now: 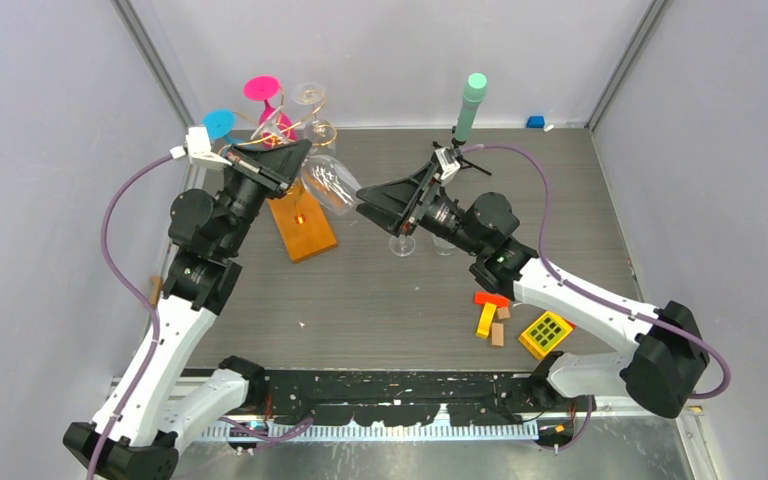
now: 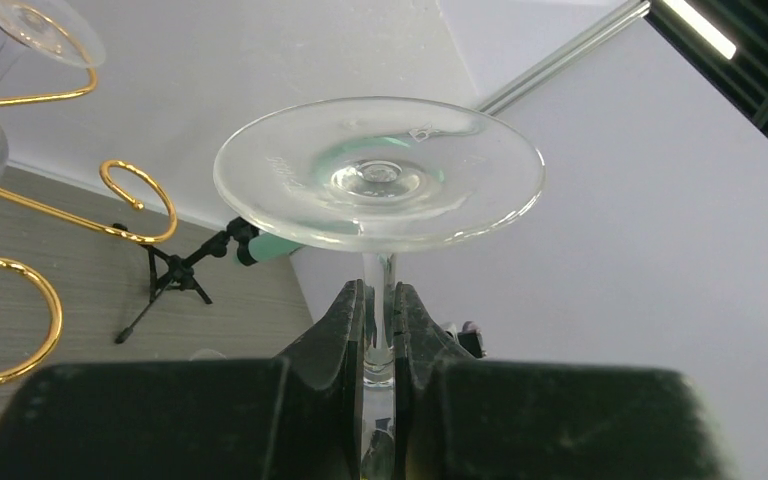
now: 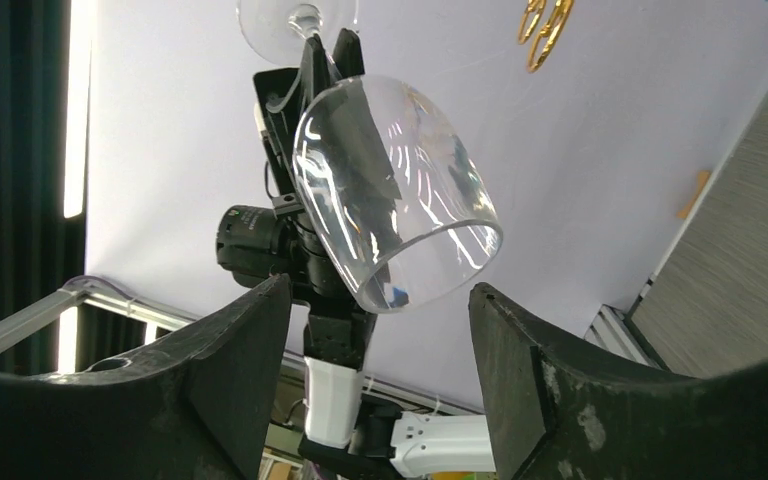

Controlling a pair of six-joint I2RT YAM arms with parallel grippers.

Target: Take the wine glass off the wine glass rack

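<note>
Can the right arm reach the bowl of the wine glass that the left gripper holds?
Probably yes: the open right gripper faces the bowl of the wine glass, and nothing stands between them.

Tilted wine glass (image 3: 390,210), rim toward the lens, sits between the wide-spread fingers of the right gripper (image 3: 378,292); at twelve o'clock the left gripper (image 3: 330,52) pinches its stem; gold wine glass rack (image 3: 542,30) curls at one o'clock.

A mint-green cylinder (image 1: 472,105) on a black tripod (image 2: 170,278) stands at the back, coloured blocks (image 1: 487,320) beside a yellow grid piece (image 1: 546,333).
</note>
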